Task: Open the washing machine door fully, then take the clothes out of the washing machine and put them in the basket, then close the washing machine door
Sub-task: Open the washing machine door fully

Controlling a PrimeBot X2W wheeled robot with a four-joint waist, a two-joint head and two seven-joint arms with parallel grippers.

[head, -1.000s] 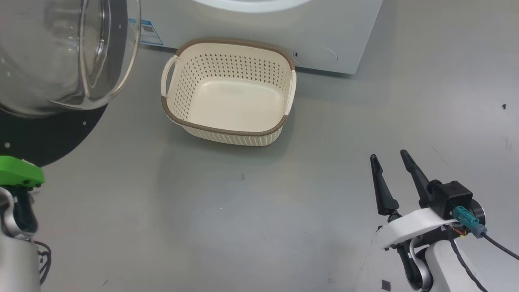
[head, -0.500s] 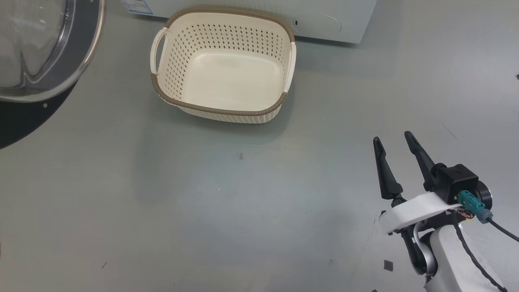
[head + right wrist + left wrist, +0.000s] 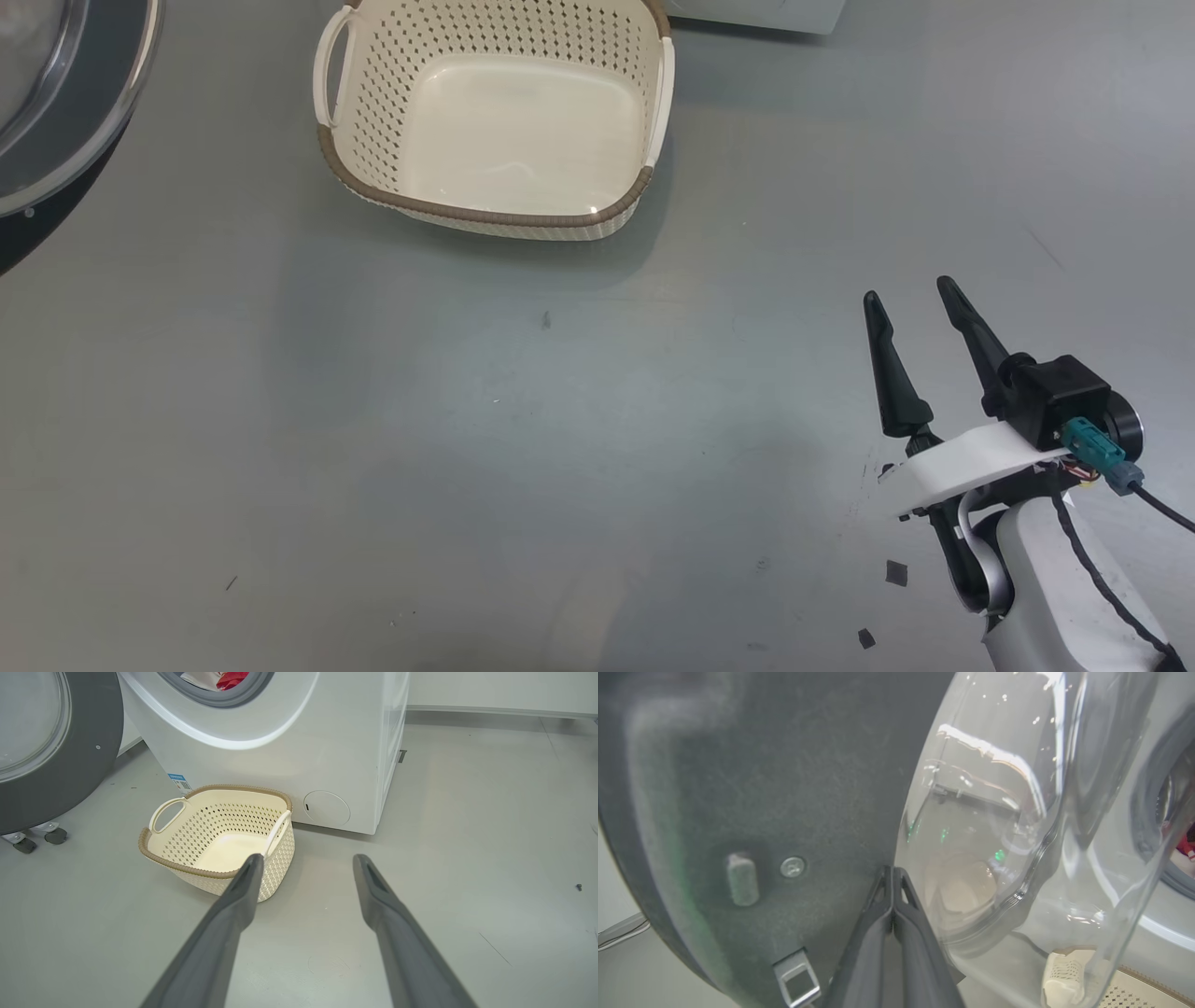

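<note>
Head view: a cream basket (image 3: pixel 485 220) with a brown woven rim and loop handles stands empty on the grey floor (image 3: pixel 467 448), just in front of the washing machine (image 3: pixel 289 756). The washing machine door (image 3: pixel 51 765) stands swung open to the robot's left, its dark ring and clear glass bulge cutting into the upper left corner of the view.

Right wrist view: the right gripper (image 3: pixel 308 858) hangs over bare floor to the right of the basket, well apart from it – fingers spread wide, nothing between them. In the open drum mouth, behind the grey seal, lie the clothes (image 3: pixel 231 679): a patch of red with some white fabric; no lettering on them can be read. A small blue label (image 3: pixel 179 781) sits low on the machine's front beside the basket, its print too small to read. A round hatch cover (image 3: pixel 326 808) marks the lower right of the front.

Left wrist view: the left gripper (image 3: pixel 893 877) has its fingers pressed together, holding nothing, tips at the seam where the door's dark inner ring meets the glass – contact cannot be told. A metal latch (image 3: pixel 797 980) and a screw (image 3: pixel 792 867) sit on the ring.
</note>
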